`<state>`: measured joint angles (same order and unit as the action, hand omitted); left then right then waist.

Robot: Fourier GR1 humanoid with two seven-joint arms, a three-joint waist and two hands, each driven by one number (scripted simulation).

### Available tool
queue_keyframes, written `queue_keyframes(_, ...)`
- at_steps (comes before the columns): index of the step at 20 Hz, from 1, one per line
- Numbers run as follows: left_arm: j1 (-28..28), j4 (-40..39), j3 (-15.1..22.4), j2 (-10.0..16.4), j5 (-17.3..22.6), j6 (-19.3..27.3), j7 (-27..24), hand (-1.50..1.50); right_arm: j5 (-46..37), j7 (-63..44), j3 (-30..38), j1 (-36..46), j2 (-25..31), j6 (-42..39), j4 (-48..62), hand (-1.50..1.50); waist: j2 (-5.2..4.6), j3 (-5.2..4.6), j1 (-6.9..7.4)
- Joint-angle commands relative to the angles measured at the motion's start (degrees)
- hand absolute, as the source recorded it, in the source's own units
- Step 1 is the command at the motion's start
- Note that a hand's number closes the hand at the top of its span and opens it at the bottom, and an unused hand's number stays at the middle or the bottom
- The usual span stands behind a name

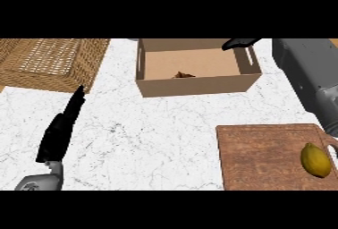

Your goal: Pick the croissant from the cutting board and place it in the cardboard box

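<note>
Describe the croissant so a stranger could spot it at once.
Find the open cardboard box at the far edge of the counter, right of the wicker basket. On its floor, by the front wall, lies the croissant, a small brown lump. Nothing else shows inside; the yellow lemon sits on the cutting board.

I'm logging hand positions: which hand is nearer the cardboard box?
Right. The right hand is at the far right corner of the cardboard box; the left hand lies open, well apart, toward the view's lower left.
</note>
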<state>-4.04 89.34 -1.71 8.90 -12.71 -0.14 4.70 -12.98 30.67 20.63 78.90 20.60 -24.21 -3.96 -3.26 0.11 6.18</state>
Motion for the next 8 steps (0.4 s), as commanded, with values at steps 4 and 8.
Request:
queue_keyframes(4,-0.89,-0.28,1.72,-1.41,-0.87,0.40,-0.11,0.00,2.58,-1.38,2.83,-1.18,8.91,-5.40,-0.06,-1.50,-1.09,0.15,1.31)
queue_keyframes(8,-2.18,0.57,1.89,-1.19,-0.99,0.21,0.91,0.00,0.66,0.65,0.98,-3.26,11.96,-8.99,-1.16,-1.50,-1.80,0.34,2.26)
